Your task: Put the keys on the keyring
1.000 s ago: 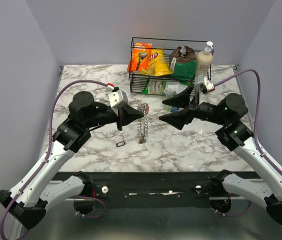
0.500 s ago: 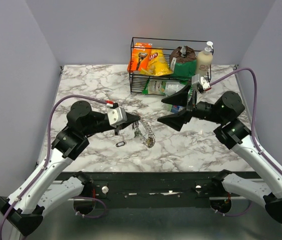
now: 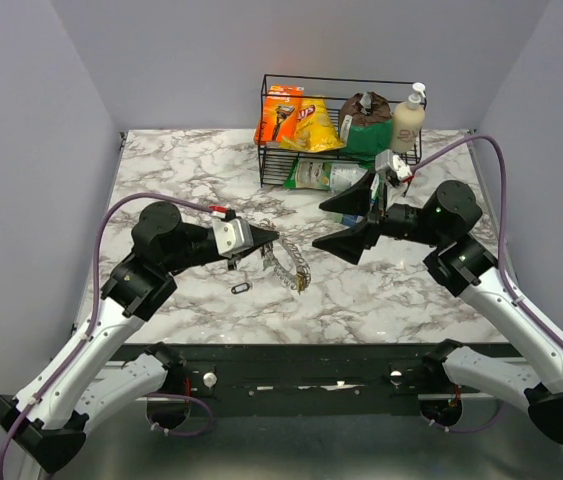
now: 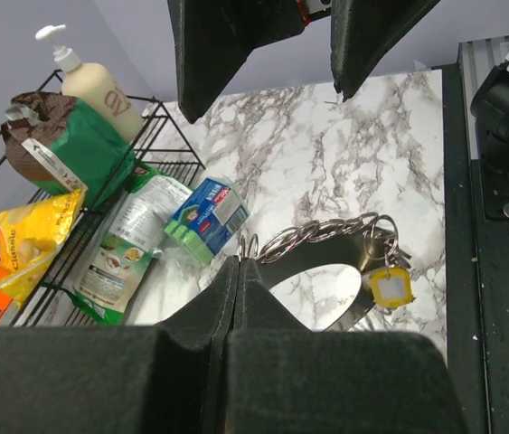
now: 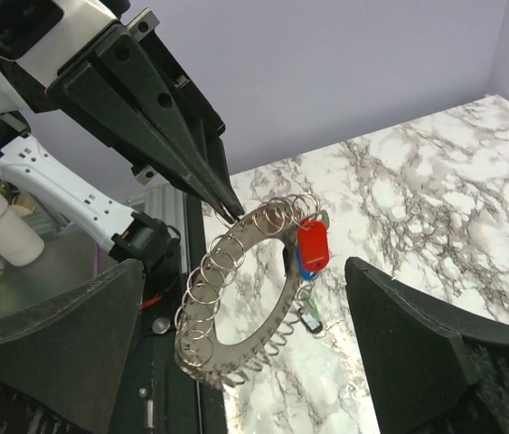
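**Above the marble table: ring held up, one key left to thread**

From the top camera, the left tool (image 3: 273, 238) is pressed together on the keyring (image 3: 289, 268). It holds the ring high above the table (image 3: 161, 160), and the chain sags toward the near edge. The right tool (image 3: 326, 225) hangs a little apart with its fingers spread and nothing in them. A small dark key (image 3: 240, 288) lies loose on the table below the left tool. My reading is that the ring is being presented and the loading step has not begun. Next, the right tool likely has to fetch that key and bring its hole to the split in the ring.

At the left wrist, the closed fingertips (image 4: 232, 276) pinch the ring's edge. The chain arcs away to a yellow key (image 4: 390, 287) tag hanging at its end. The yellow bag (image 4: 19, 240) in the wire basket (image 4: 159, 136) carries a word that looks like "Classic". The pump bottle (image 4: 100, 95) shows a round mark too small to read, and the print on the blue and green packet (image 4: 211, 215) is blurred.

At the right wrist, the two wide-set fingers frame the looped chain and its red tag (image 5: 313, 246). No writing shows on the tag. The left tool's tip (image 5: 230, 210) grips the ring at the top.
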### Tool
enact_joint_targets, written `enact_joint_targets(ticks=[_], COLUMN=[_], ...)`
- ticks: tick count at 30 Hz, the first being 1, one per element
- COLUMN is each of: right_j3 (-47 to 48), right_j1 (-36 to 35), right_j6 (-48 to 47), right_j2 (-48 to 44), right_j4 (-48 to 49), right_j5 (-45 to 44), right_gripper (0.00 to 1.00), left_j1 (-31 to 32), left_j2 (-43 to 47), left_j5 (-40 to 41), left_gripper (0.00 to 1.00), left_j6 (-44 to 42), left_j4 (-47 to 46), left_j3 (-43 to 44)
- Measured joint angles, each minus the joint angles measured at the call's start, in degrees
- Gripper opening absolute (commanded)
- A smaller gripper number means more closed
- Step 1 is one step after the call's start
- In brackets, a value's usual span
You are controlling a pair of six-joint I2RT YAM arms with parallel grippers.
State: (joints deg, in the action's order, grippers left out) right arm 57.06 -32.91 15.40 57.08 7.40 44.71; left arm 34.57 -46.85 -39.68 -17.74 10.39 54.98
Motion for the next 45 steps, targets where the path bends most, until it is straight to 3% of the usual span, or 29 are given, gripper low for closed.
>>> enact_joint_targets(ticks=[9,19,27,34,45], right_j3=[0.00,0.00,1.01,1.01,1.01], right_j1=[0.00,0.00,0.00,0.00,0.00], right_j6=[0.02,0.17,1.77,2.32,3.48], right_j2=[1.33,3.76,6.71,7.13,7.45], right_j4=[-0.24,-0.22,0.66,0.90,2.43], right_j5=[1.60,3.85,8.50,10.56,11.17], right_gripper=[1.00,0.99,0.77,0.74,0.54], left_j1=[0.00,-0.02,-0.07,-0.07,-0.07], left_j2=[-6.14,-19.34,-20.94,-20.24,-20.24], left_j5=[-1.66,-8.07,-13.14,-14.84,-16.15], left_gripper=[0.00,0.00,0.00,0.00,0.00], left_j6=[4.24,6.73,8.20,9.70,11.28], left_j4=[7.02,20.74,22.58,21.11,19.10], left_j3=[6.80,21.77,22.10,22.10,21.84])
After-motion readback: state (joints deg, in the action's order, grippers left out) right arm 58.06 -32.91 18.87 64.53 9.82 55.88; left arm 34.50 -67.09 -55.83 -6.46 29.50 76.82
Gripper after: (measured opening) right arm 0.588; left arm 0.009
